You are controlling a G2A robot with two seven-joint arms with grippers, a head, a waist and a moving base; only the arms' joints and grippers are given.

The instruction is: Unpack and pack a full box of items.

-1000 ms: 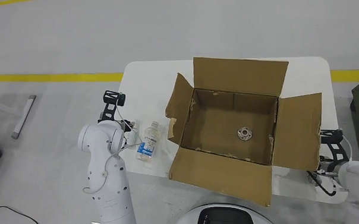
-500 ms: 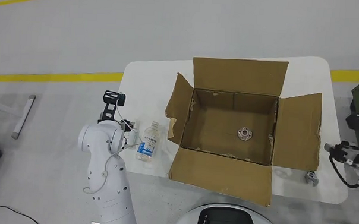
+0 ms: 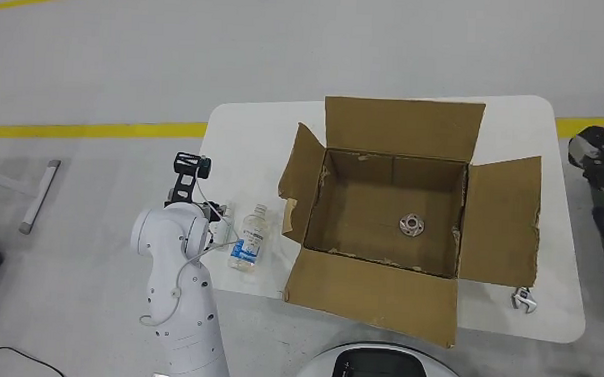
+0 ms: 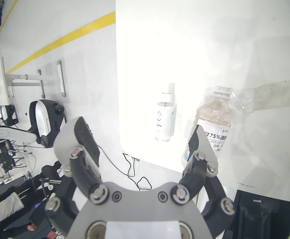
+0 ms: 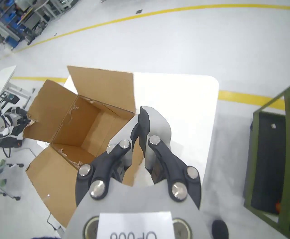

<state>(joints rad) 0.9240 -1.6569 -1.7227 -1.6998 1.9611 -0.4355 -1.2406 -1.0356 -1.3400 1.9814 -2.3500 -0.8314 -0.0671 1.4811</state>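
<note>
The open cardboard box [image 3: 501, 230] stands mid-table with all flaps spread; a small round metal part [image 3: 410, 224] lies on its floor. Left of the box lies a clear labelled bottle [image 3: 248, 237], also in the left wrist view [image 4: 215, 123] next to a white spray bottle [image 4: 164, 117]. My left gripper [image 4: 140, 140] hangs open above the table's left front edge, short of both bottles, with nothing between its fingers. My right gripper [image 5: 141, 122] is shut and empty, raised beyond the table's right side, looking down at the box [image 5: 77, 117].
A small metal clip [image 3: 521, 299] lies on the white table [image 3: 254, 137] near its right front corner. A dark green framed bin [image 5: 267, 158] stands on the floor to the right of the table. A cable [image 4: 133, 172] hangs below the table's left edge.
The right arm has pulled away from the table's right front corner and swung up toward the far right. The metal clip now lies bare where it was. The left arm has not moved.
</note>
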